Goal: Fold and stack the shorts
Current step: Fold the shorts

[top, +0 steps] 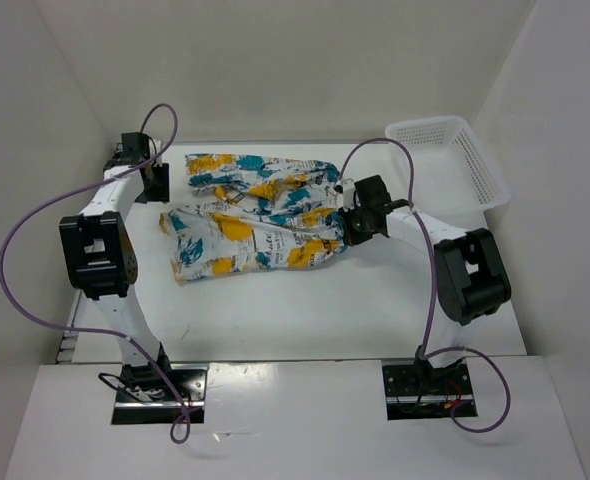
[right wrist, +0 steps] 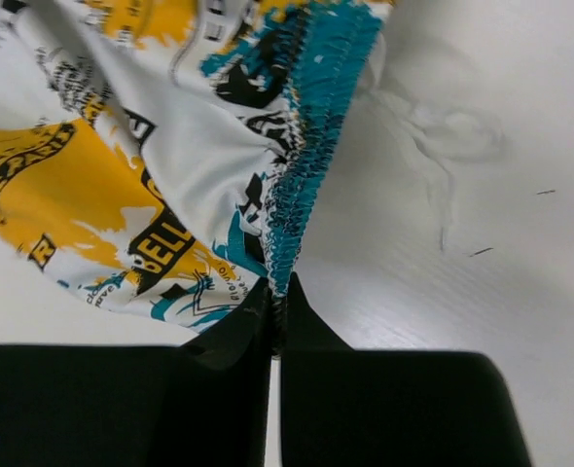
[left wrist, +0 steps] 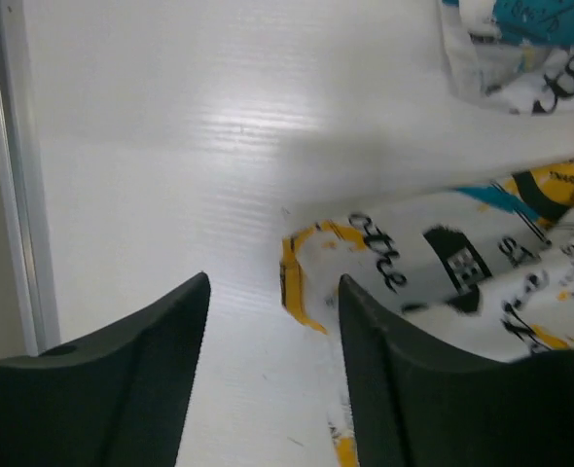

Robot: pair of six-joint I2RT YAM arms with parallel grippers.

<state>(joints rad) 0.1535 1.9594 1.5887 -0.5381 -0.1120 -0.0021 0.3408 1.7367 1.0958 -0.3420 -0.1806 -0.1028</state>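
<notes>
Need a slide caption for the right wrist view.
Right gripper shut on the teal gathered edge of the shorts, over the white table.

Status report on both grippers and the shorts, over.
Left gripper open, at the leg hem. Right gripper shut on shorts waistband. Basket stands apart, nothing blocking.

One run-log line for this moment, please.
right gripper: shut on shorts waistband | left gripper: open, at leg hem | basket: far right
</notes>
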